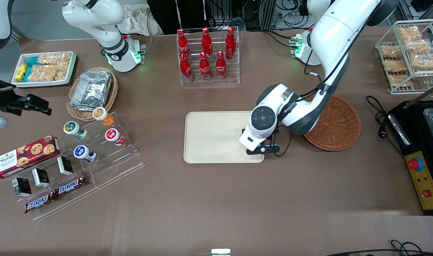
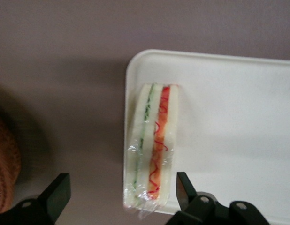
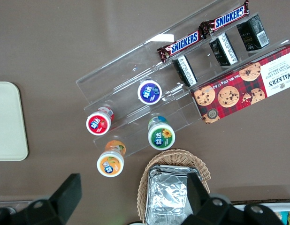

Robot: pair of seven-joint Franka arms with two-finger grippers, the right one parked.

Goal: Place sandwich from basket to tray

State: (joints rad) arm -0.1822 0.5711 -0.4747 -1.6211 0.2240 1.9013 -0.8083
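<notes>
Front view: arm hides sandwich (image 2: 152, 145), pincer (image 2: 121, 194), part of basket (image 1: 339, 126).

Sandwich: I see the sandwich (image 2: 152, 147) in clear wrap, cut edge facing my camera, with a green layer, pale bread, and an orange-red layer with a red squiggle.
Where it sits: on the tray (image 2: 229, 117), along the tray's short rim near a rounded corner; one wrapped end slightly overhangs the edge.
Gripper: my gripper (image 2: 121, 192) hangs above the sandwich, its two black fingers (image 2: 58, 190) spread wide on either side of it and touching nothing.
Basket: a sliver of the reddish-brown basket (image 2: 5, 176) shows at the frame edge, apart from the tray.
Table: brown tabletop (image 2: 65, 70) lies between basket and tray.
</notes>
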